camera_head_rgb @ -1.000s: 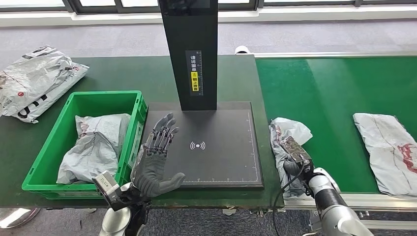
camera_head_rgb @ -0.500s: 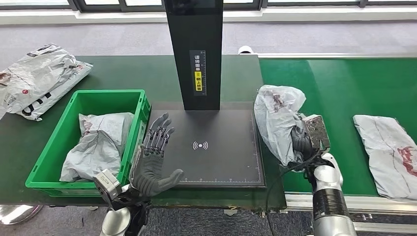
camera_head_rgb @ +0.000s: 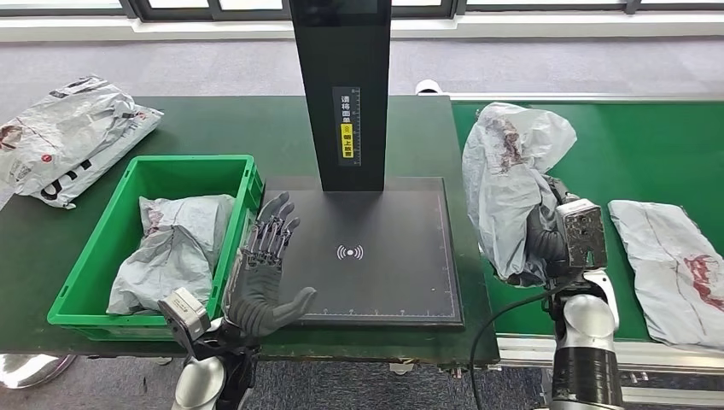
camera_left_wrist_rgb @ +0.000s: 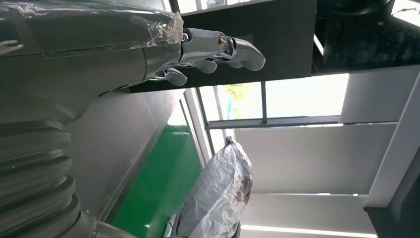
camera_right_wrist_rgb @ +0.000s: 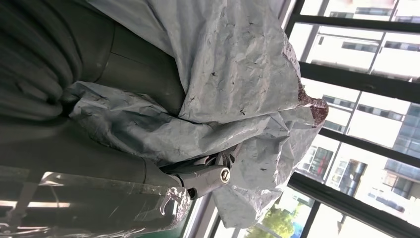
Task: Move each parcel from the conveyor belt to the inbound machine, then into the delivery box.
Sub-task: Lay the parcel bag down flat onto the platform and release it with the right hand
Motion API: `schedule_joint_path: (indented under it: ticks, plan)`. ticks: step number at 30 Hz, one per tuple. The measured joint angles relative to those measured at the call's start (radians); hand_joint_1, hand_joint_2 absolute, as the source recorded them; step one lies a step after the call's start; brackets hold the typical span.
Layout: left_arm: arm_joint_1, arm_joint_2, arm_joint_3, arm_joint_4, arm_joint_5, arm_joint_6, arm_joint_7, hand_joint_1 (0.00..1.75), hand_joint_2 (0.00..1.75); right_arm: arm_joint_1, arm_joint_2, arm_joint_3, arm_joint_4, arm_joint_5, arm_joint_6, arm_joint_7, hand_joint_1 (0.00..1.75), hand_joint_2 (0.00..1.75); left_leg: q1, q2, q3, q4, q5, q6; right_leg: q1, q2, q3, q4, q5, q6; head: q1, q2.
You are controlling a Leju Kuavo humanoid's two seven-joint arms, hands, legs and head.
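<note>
While the right hand (camera_head_rgb: 544, 242) grips a crumpled grey plastic parcel (camera_head_rgb: 510, 184) with a red smear, lifted above the green conveyor belt (camera_head_rgb: 598, 154) beside the black inbound machine (camera_head_rgb: 376, 256), the left hand (camera_head_rgb: 266, 278) hovers with fingers spread and holds nothing by the green plastic delivery box (camera_head_rgb: 111, 248). A yellow label with unreadable print marks the machine's black upright column (camera_head_rgb: 343, 85).

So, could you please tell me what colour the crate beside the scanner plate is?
The crate is bright green, clearest in the head view.
</note>
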Motion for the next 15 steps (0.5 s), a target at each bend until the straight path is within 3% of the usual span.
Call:
schedule_joint_path:
  ticks: [5,15]
  plan:
    - [-0.02,-0.002,-0.006,0.011,-0.001,-0.021,0.006,0.0,1.75,-0.024,0.008,0.101,0.063,0.048,-0.018,0.039,1.75,1.75,0.0,0.001,-0.001,0.0,0.0,0.0,0.0,0.001,0.0,0.0,0.0,0.0,0.0,0.0]
    - [-0.056,-0.001,-0.043,0.053,0.024,-0.021,0.003,0.0,1.75,-0.268,0.063,0.298,0.546,0.072,-0.091,0.041,1.75,1.75,0.0,0.0,-0.001,0.0,0.004,0.001,0.0,0.0,0.0,0.001,0.002,0.0,0.0,0.0]
